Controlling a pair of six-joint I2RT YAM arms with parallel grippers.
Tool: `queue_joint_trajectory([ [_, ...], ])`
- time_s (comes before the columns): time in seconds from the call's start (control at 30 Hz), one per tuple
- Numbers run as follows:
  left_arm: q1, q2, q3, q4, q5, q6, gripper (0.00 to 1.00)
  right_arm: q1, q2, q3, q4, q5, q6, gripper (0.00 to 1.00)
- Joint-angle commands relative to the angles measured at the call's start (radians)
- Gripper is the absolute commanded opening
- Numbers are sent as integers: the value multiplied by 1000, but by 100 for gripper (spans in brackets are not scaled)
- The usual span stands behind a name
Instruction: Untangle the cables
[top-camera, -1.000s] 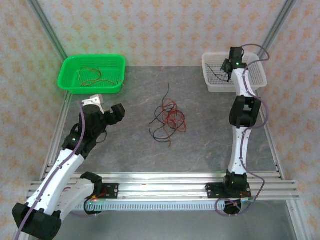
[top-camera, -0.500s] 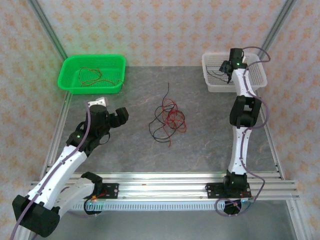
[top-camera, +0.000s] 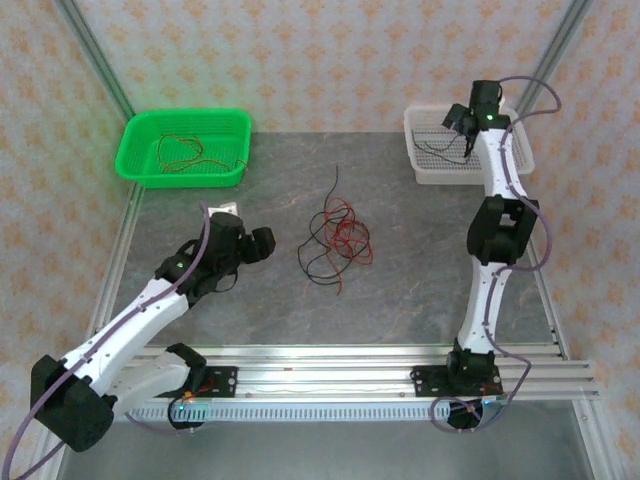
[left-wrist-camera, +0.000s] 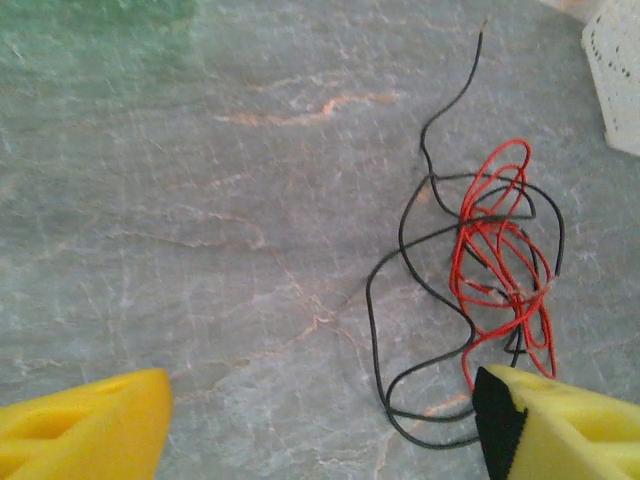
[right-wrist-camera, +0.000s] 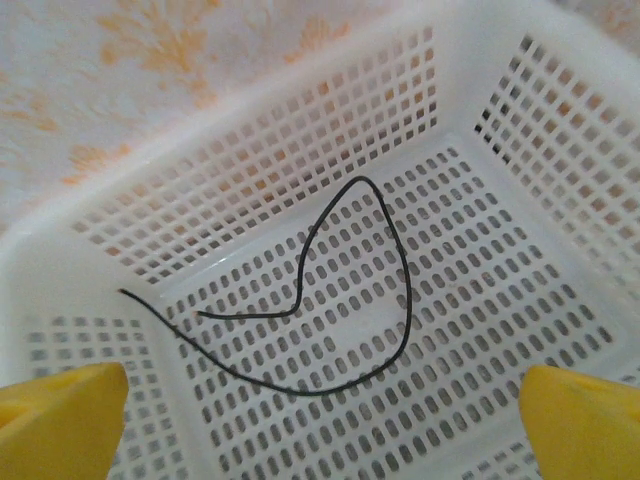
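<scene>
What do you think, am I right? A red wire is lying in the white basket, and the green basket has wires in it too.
Not quite. The wire lying in the white basket is black, not red; the right wrist view shows it clearly. The green basket does have wires in it too.

Top external sits fixed, high at the near edge, looking down and forward over the whole surface (top-camera: 420, 300). Left wrist cam is low and close, tilted down at the cable tangle (left-wrist-camera: 512, 296) that top external has mid-frame. Right wrist cam looks from very near straight into the white basket (right-wrist-camera: 300, 200), top external's far-right corner.
</scene>
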Motion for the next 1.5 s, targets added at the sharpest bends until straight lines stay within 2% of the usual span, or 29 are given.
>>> queue_joint_trajectory([
  [0.0,-43,47,-23,35,6,-24,77,-7,-132,-75,8,13,9,99],
  [0.17,-100,153,-51,118,55,-37,70,-1,-292,-234,63,-21,7,97],
  [0.47,-163,361,-44,301,95,-55,64,47,-540,-481,113,-73,-24,91],
  [0.63,-171,467,-16,356,80,-47,62,96,-674,-627,151,-88,-32,89],
  [0.83,-171,578,29,386,-7,-25,52,136,-807,-793,187,-119,-21,86],
  [1.03,-170,637,46,452,-36,-25,44,158,-943,-964,224,-134,10,84],
  [1.17,-170,671,56,465,-65,-20,33,175,-1023,-1078,244,-165,44,82],
  [1.4,-170,669,90,442,-114,-1,1,211,-1158,-1258,261,-217,91,80],
  [1.47,-170,647,114,413,-134,7,0,241,-1182,-1294,265,-232,99,80],
])
